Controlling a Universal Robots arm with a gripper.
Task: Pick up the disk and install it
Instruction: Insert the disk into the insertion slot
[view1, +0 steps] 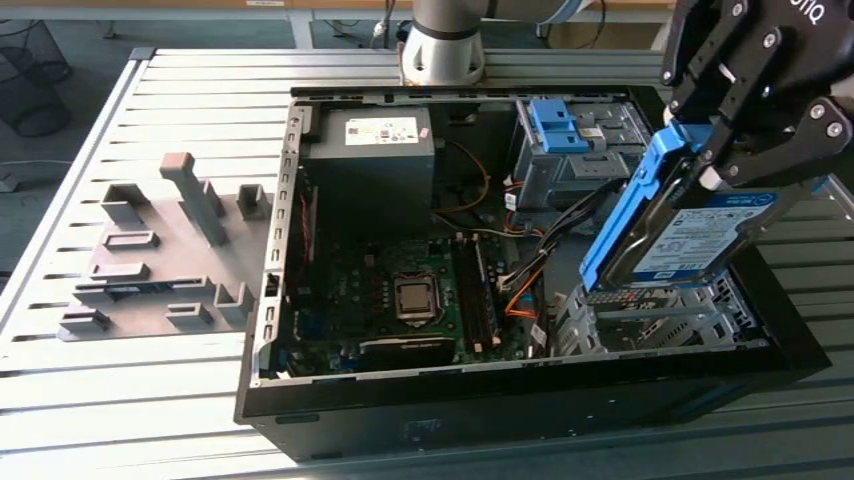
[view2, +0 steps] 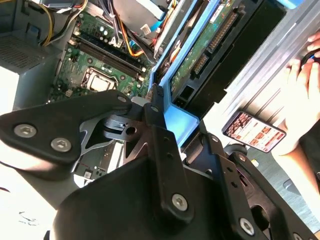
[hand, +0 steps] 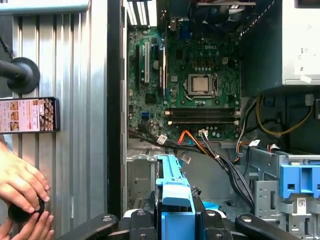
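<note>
Right now I have the black two-finger gripper (view1: 694, 165) clamped on the disk (view1: 694, 235), a flat silver-metal hard drive with a white-and-blue label and a blue plastic frame along its edge. In the exterior view I see it held tilted, high end in the fingers, low end just above the bare metal drive cage (view1: 654, 315) at the near corner of the case on the exterior view's right. In the first wrist view the black fingers (hand: 137, 220) press on either side of the blue frame of the disk (hand: 175, 200); in the second wrist view the green circuit-board underside of the disk (view2: 200, 55) runs away from the gripper (view2: 160, 125) towards the case.

Below and beyond the drive lies the open black tower computer case (view1: 534, 410), flat on the slatted aluminium table (view1: 147, 390). Inside it I see the green motherboard (view1: 387, 280) with its square processor socket, orange and black cables (view1: 527, 280) beside it, a dark grey power-supply box (view1: 374, 140) with a small white sticker, and a blue plastic clip (view1: 554, 125) on the far drive bay.

On the table at the exterior view's left sits a grey fixture plate (view1: 167, 250) with upright blocks. In the first wrist view a person's hands (hand: 22, 195) rest on the table beside the case, near a phone (hand: 27, 115) with a lit screen.
</note>
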